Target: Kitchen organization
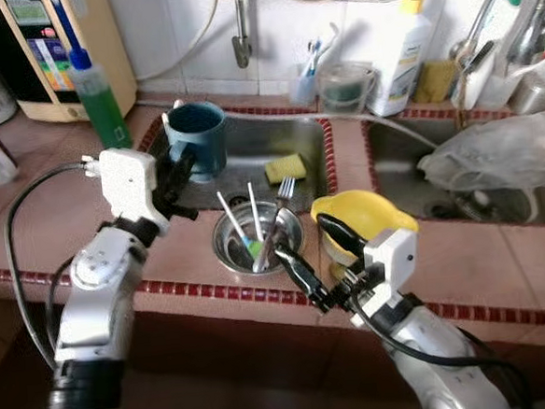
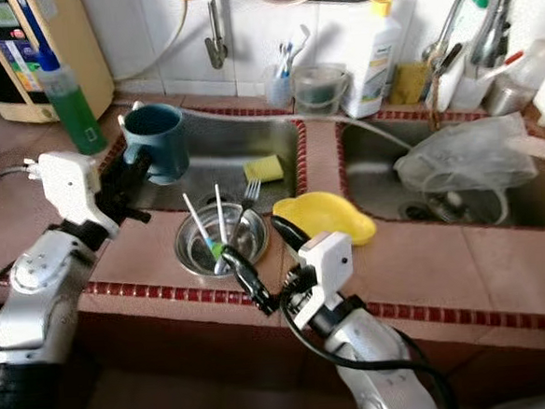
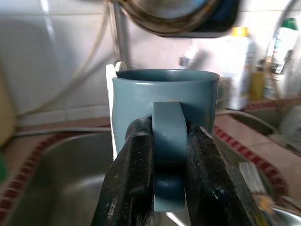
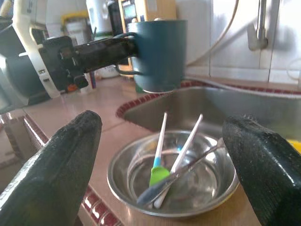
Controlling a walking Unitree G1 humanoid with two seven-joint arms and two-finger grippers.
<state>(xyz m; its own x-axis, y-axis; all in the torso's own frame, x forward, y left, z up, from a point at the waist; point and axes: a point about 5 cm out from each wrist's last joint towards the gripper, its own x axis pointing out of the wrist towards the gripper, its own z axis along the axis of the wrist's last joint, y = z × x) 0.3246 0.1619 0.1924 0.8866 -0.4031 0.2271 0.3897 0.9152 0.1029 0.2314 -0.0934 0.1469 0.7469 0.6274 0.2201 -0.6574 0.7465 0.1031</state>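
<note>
A dark blue mug (image 1: 199,135) hangs upright over the near left corner of the left sink (image 1: 250,150). My left gripper (image 1: 180,166) is shut on its handle (image 3: 168,125), one finger on each side. A small steel bowl (image 1: 222,255) stands on the tiled counter in front of the sink and holds a fork (image 1: 278,209) and two white-handled utensils (image 4: 160,155). My right gripper (image 1: 303,240) stands open just right of the bowl, with nothing between its fingers (image 4: 70,155). A yellow bowl (image 1: 371,214) lies behind it.
A yellow sponge (image 1: 286,168) lies in the left sink. The right sink holds a crumpled plastic bag (image 1: 494,156). A green bottle (image 1: 99,104) stands at the left; a white bottle (image 1: 401,55) and cups line the back wall. The counter edge runs near my arms.
</note>
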